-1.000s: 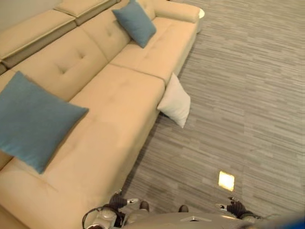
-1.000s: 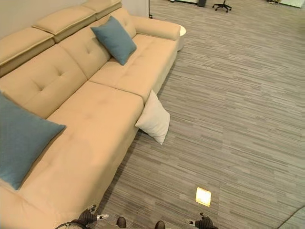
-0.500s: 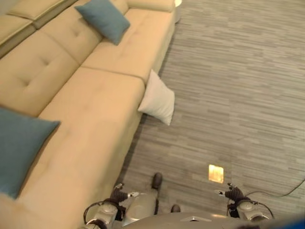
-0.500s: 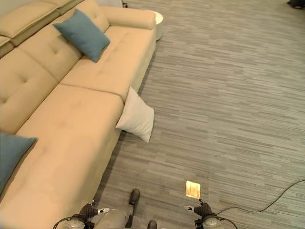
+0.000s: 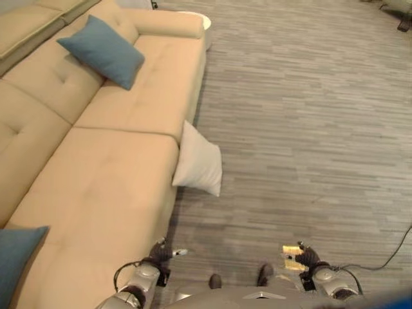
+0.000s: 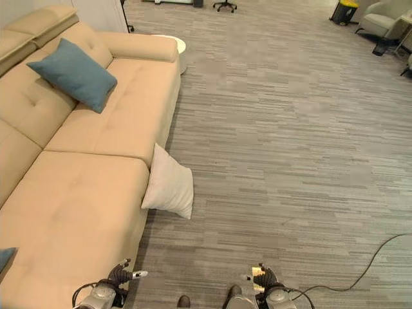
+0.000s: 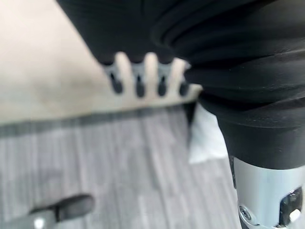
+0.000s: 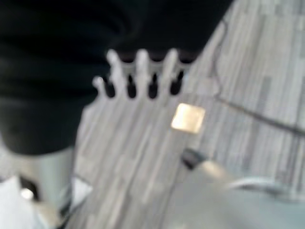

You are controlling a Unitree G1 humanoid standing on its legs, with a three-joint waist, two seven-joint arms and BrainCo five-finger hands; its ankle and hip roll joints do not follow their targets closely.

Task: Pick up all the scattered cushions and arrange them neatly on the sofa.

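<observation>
A white cushion (image 5: 198, 162) stands on the floor, leaning against the front of the beige sofa (image 5: 103, 193). One blue cushion (image 5: 100, 51) rests against the sofa's backrest at the far end. A second blue cushion (image 5: 16, 264) lies on the near seat, cut off by the view's edge. My left hand (image 5: 161, 252) hangs low beside the sofa's front, open and holding nothing. In the left wrist view its fingers (image 7: 138, 78) are straight, with the white cushion (image 7: 205, 138) on the floor past them. My right hand (image 5: 308, 256) hangs open over bare floor, its fingers (image 8: 138, 71) straight.
A round white side table (image 6: 177, 45) stands at the sofa's far end. A brass floor plate (image 8: 188, 118) sits in the grey floor by my right hand. Armchairs (image 6: 380, 22) and a yellow-lidded bin (image 6: 346, 9) stand far off at the right.
The whole picture has shifted: the camera has swung right, so the sofa sits further left and the near blue cushion is almost out of view. The cushions have not moved; both hands stay low.
</observation>
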